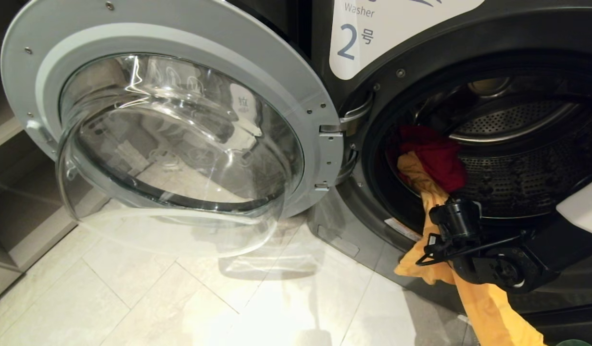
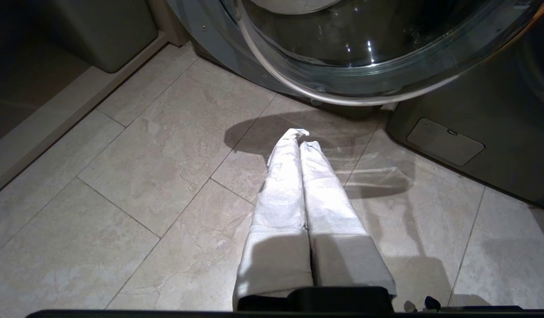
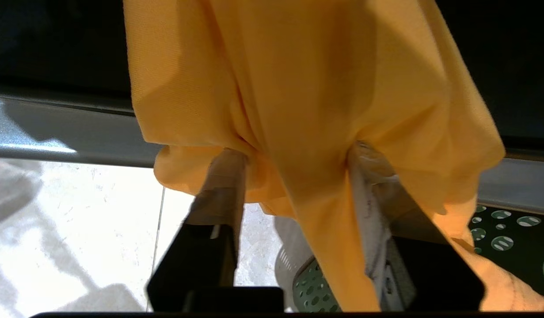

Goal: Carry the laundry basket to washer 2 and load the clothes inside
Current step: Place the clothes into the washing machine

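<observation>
- washer 2 (image 1: 469,62): dark grey front-loader filling the right and far side of the head view, white label with the numeral 2 above the opening. Drum mouth stands open.
- washer door (image 1: 180,120): round, grey-rimmed with a bulged glass bowl, swung wide to the left. The left wrist view shows only its lower rim (from beneath) over the floor.
- tiled floor (image 2: 121,198): pale stone tiles, near side of every view.
- yellow-orange garment (image 1: 488,307): draped over the drum lip, upper end inside the drum, long tail hanging down the washer front toward the floor. The right wrist view shows its folds bunched between the two fingers.
- dark red garment (image 1: 435,158): lying inside the drum at its left edge, touching the yellow-orange one; seen in the head view only.
- laundry basket (image 3: 311,287): green, round-holed; the right wrist view shows it best, below the hanging cloth; the head view catches just a bit at its bottom right edge.
- right gripper (image 3: 298,154): at the drum lip, jaws part-way apart with the yellow-orange cloth between them and pressing on both fingers.
- left gripper (image 2: 300,141): parked over the floor near the door, white-wrapped fingers pressed together, holding nothing.
</observation>
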